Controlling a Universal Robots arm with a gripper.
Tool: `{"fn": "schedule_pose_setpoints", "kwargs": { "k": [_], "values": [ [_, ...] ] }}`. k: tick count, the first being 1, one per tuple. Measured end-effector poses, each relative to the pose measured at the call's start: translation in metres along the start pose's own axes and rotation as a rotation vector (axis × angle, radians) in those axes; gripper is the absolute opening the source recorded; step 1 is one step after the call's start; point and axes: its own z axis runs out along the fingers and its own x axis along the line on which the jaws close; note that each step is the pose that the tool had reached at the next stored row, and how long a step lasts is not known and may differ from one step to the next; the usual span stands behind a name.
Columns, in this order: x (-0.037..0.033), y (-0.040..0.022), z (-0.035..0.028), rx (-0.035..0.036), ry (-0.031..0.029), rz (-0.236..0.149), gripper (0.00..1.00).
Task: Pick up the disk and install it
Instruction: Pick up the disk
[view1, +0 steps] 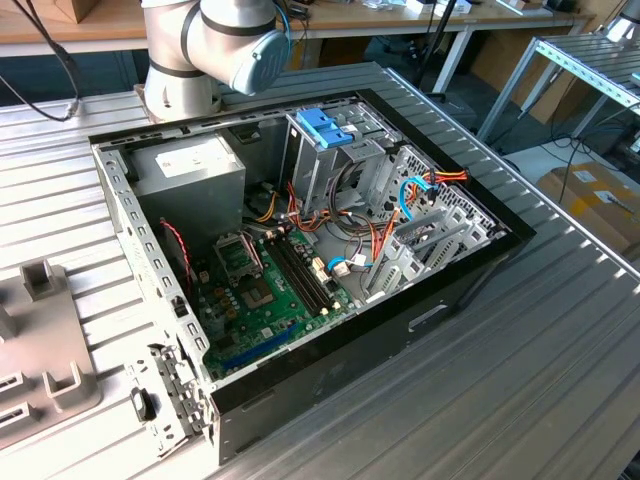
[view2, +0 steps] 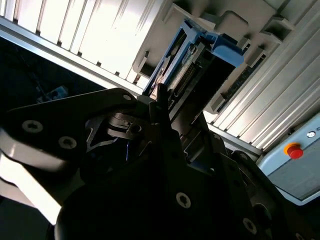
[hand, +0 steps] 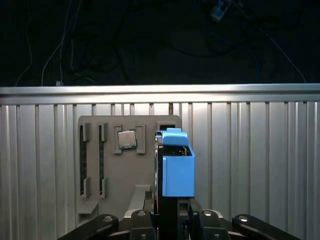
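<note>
- As I read both wrist views from my desk, the disk (hand: 177, 170) stands on edge right between the jaws of the gripper (hand: 170, 206). Its blue side rail faces the first wrist camera.
- Its long axis runs straight out from the gripper, away from the wrist and towards the grey fixture plate (hand: 125, 175) on the ribbed table (hand: 250, 165). The jaws and the disk are already in line, with nothing off to one side (and with one arm on this rig, there is no question of which is nearer).
- In the second wrist view the disk (view2: 222, 47) reaches from the dark fingers (view2: 160, 97) towards that same plate, connector edge and blue rail showing.
- The jaws are narrow, set against the two flat faces of the disk. I judge that they are clamped on it, not merely bracketing it.
- I cannot tell whether the far end of the disk sits in the plate's slot or hangs just clear of it, because the disk hides that spot.
- A small square processor chip (hand: 127, 139) lies in its own pocket on the plate beside the disk, apart from it.
- In the exterior view the open computer case (view1: 350, 375) lies flat on the table. Its drive cage with the blue top (view1: 325, 128) is well apart from the fixture plate (view1: 40, 340) at the exterior view's left.
</note>
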Motion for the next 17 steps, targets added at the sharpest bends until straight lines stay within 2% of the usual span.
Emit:
{"fn": "schedule_pose_setpoints", "kwargs": {
  "k": [2,10,13,17],
  "values": [
    [0.0003,0.0000,-0.0087,0.0001,0.0035,0.000,0.35],
    [0.0003,0.0000,-0.0118,-0.0002,0.0052,0.000,0.35],
    [0.0006,0.0000,-0.0214,0.0001,0.0054,0.000,0.35],
    [0.0009,0.0000,-0.0299,0.0002,0.0055,0.000,0.35]
  ]
}}
